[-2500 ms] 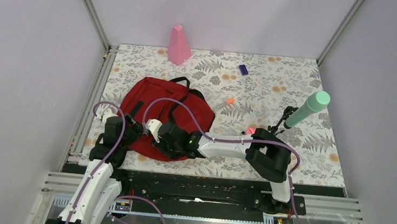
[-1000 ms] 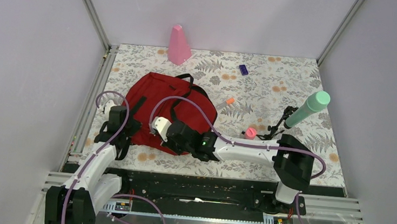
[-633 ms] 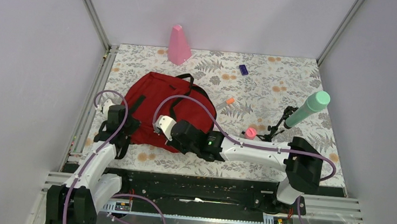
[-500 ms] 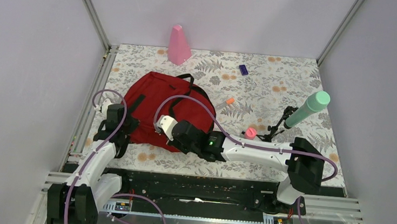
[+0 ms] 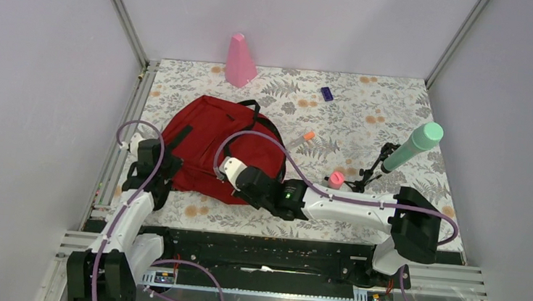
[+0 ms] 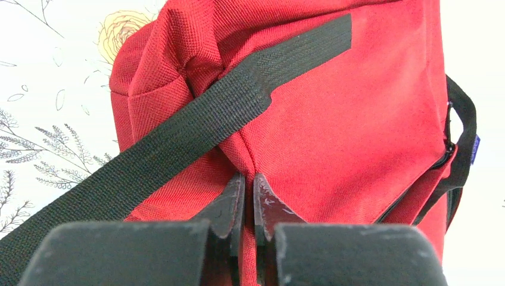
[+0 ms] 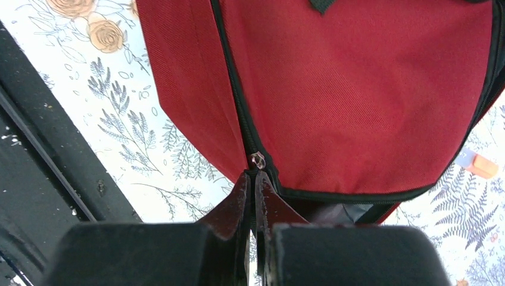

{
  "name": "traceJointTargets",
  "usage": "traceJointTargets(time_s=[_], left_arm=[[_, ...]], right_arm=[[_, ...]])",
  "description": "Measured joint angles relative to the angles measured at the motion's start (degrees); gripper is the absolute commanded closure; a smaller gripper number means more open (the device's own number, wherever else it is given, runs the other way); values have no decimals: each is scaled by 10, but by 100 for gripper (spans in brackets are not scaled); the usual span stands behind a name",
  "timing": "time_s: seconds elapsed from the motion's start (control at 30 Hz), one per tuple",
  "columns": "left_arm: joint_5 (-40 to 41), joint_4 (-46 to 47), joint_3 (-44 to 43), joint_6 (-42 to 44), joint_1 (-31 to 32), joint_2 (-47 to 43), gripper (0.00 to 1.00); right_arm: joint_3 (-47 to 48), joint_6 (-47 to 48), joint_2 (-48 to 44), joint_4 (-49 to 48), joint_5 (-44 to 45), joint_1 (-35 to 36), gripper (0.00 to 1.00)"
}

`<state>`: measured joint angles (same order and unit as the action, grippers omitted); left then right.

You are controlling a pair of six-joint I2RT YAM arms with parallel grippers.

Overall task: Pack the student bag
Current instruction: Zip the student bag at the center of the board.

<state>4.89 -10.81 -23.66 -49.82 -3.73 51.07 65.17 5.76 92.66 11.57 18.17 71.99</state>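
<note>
The student bag [image 5: 214, 135], dark red with black straps, lies flat on the left half of the floral table. My left gripper [image 5: 166, 168] is at the bag's left edge. In the left wrist view it [image 6: 249, 179] is shut on a pinched fold of red fabric beside a black strap [image 6: 196, 131]. My right gripper [image 5: 226, 183] is at the bag's near edge. In the right wrist view it [image 7: 253, 176] is shut on the zipper pull just below the metal slider [image 7: 257, 159]. To the right of the fingers the zipper gapes, showing dark lining [image 7: 351, 211].
A pink cone-shaped object [image 5: 240, 61] stands at the back. A small purple item [image 5: 327, 93] and an orange-tipped pen [image 5: 305, 136] lie to the right of the bag. A green cylinder [image 5: 415, 145] leans on a black stand at the right, with a small pink piece [image 5: 336, 177] near it. A black rail [image 7: 41, 161] borders the near edge.
My right gripper has slid to the right along the bag's near edge with the zipper pull. My left gripper has drawn slightly left, still pinching the fabric.
</note>
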Motion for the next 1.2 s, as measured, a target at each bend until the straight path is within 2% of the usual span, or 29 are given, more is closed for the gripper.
traceJointTargets(time_s=[0.23,0.63,0.67,0.7,0.73,0.77,0.83,0.9,1.03,1.13,1.2], left_arm=[[-22,-4,0,-2,-30,-17,100],[-28,-68,-9,14,-35,-80,100],[-29,-74,-11,17,-35,-79,95],[-30,-80,-16,21,-35,-79,83],[-31,-85,-20,26,-35,-79,58],[-31,-93,-29,35,-35,-79,38],[-29,-100,-46,62,-40,-82,17],[-30,-101,-66,85,-48,-89,11],[-65,-100,-112,153,-32,-105,10],[-114,-96,-132,209,23,-104,10],[-147,-88,-133,241,82,-101,10]], right_arm=[[-45,-25,-30,-3,7,-10,100],[-87,-87,-74,-17,-50,-111,100],[-89,-88,-78,-17,-57,-115,100],[-89,-88,-81,-17,-62,-116,100],[-90,-88,-84,-16,-70,-118,100],[-90,-87,-88,-14,-75,-118,100],[-90,-86,-94,0,-85,-121,100],[-89,-87,-96,17,-92,-124,100],[-82,-87,-96,33,-97,-128,100],[-71,-86,-96,34,-96,-128,100],[-67,-86,-96,33,-97,-128,100]])
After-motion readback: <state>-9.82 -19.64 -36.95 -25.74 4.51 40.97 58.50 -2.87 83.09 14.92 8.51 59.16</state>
